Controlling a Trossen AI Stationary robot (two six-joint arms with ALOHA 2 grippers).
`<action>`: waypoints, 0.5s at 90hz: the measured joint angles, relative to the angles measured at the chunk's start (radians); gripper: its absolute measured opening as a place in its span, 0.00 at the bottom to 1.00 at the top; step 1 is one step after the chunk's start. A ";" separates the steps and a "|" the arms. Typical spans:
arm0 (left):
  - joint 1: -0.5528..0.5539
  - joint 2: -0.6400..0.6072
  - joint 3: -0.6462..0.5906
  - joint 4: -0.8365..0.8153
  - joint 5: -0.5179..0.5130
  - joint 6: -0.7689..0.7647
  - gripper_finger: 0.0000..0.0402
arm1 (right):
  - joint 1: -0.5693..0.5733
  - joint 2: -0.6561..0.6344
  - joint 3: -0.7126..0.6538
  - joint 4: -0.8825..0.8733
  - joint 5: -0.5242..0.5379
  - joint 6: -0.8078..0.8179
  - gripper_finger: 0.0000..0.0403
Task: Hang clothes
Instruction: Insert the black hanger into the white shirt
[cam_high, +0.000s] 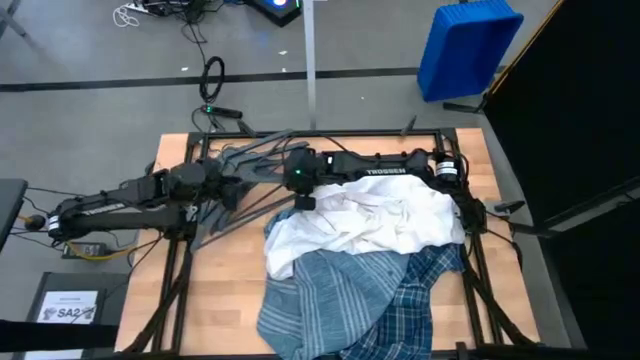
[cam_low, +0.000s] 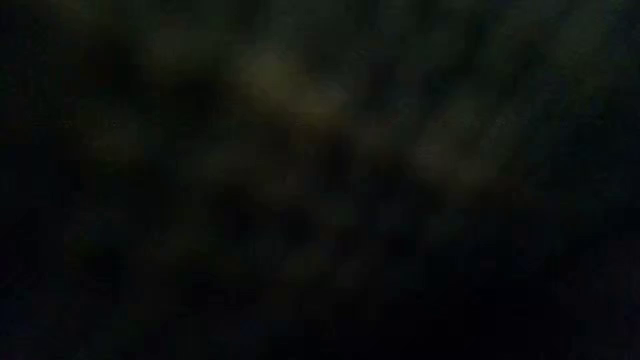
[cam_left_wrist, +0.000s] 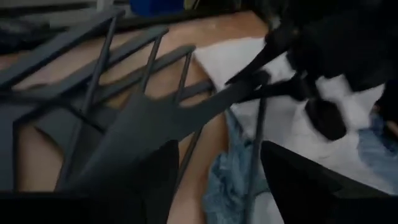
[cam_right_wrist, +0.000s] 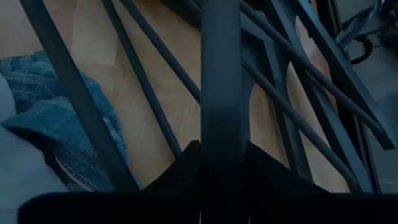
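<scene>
the three shirts are heaped on the bench (cam_high: 225, 290): white shirt (cam_high: 370, 222) uppermost, striped blue-grey shirt (cam_high: 320, 300) and plaid shirt (cam_high: 425, 295) trailing toward the near edge. right tool (cam_right_wrist: 222, 158) is pinched on a hanger (cam_right_wrist: 221, 74). left tool (cam_left_wrist: 217, 180) is spread beside the hanger pile (cam_high: 235, 170). "trossen" is read on the right arm (cam_high: 385, 165).

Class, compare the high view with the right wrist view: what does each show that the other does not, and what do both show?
Only the high view shows the darker blue plaid shirt, both arms and a blue plastic bin on the floor. Only the right wrist view shows the right gripper shut on a dark grey plastic hanger bar. Both show the hanger pile, the plain white shirt, the light blue-grey striped shirt and the wooden table.
</scene>
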 joint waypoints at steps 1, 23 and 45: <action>0.000 0.000 0.008 -0.008 -0.003 0.000 0.52 | 0.000 0.000 0.000 -0.001 0.004 0.000 0.12; 0.000 0.019 0.145 -0.259 -0.092 -0.059 0.52 | -0.001 -0.017 0.000 -0.019 0.018 0.007 0.12; 0.000 0.051 0.152 -0.417 -0.094 -0.163 0.52 | -0.005 -0.044 0.000 -0.039 0.029 0.001 0.12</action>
